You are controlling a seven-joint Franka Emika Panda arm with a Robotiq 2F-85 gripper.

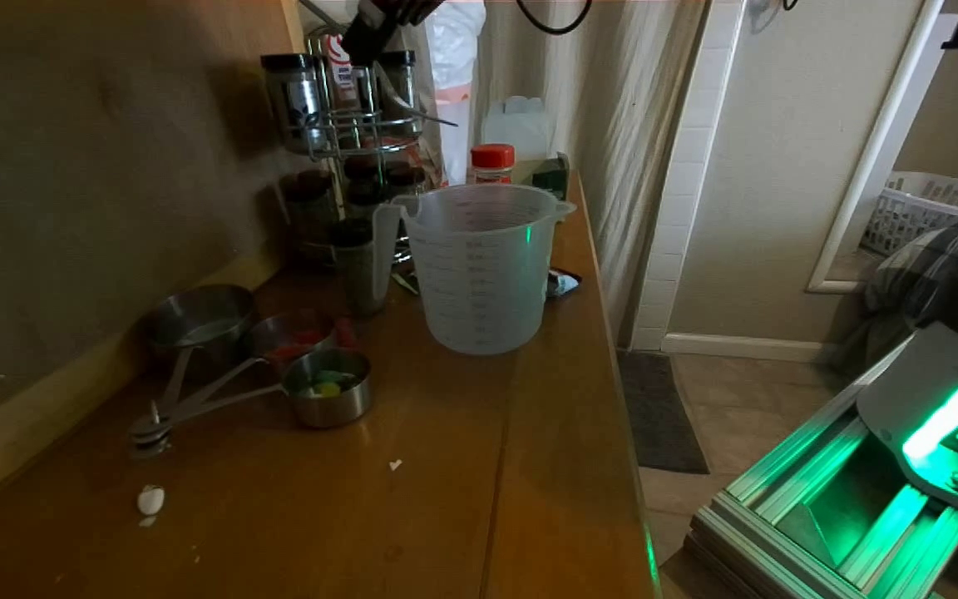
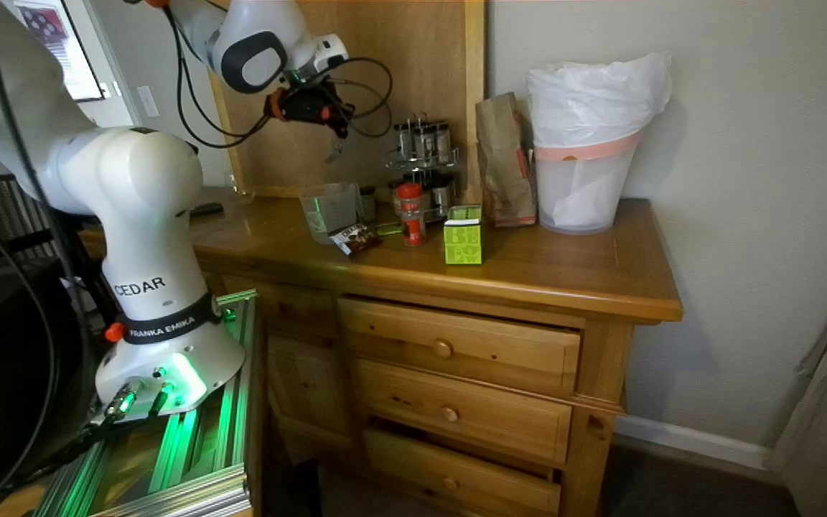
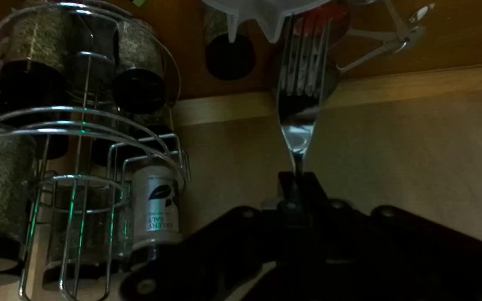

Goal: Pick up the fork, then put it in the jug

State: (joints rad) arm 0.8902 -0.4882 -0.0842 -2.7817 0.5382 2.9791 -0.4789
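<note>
Wrist view: the tool (image 3: 297, 177) grips a fork (image 3: 298, 113), tines pointing away; in both exterior views it hangs higher than the jug (image 1: 483, 279), upright on the surface (image 1: 412, 532).

Dresser (image 2: 564, 276): you've got honey-brown wood, drawers (image 2: 500, 360) with round knobs (image 2: 443, 349)
Panel (image 2: 413, 57): wood sheet rising along the back of your dresser top
Wall (image 2: 751, 158): plain greyish, white baseboard (image 2: 693, 439)
Floor (image 1: 745, 391): light tiles (image 1: 728, 433), plus a dark mat (image 1: 662, 424) near your dresser
Curtain (image 1: 629, 158): pale, streaky, in folds
Light: pretty dim tbh, your curtain's brighter than your panel
</note>
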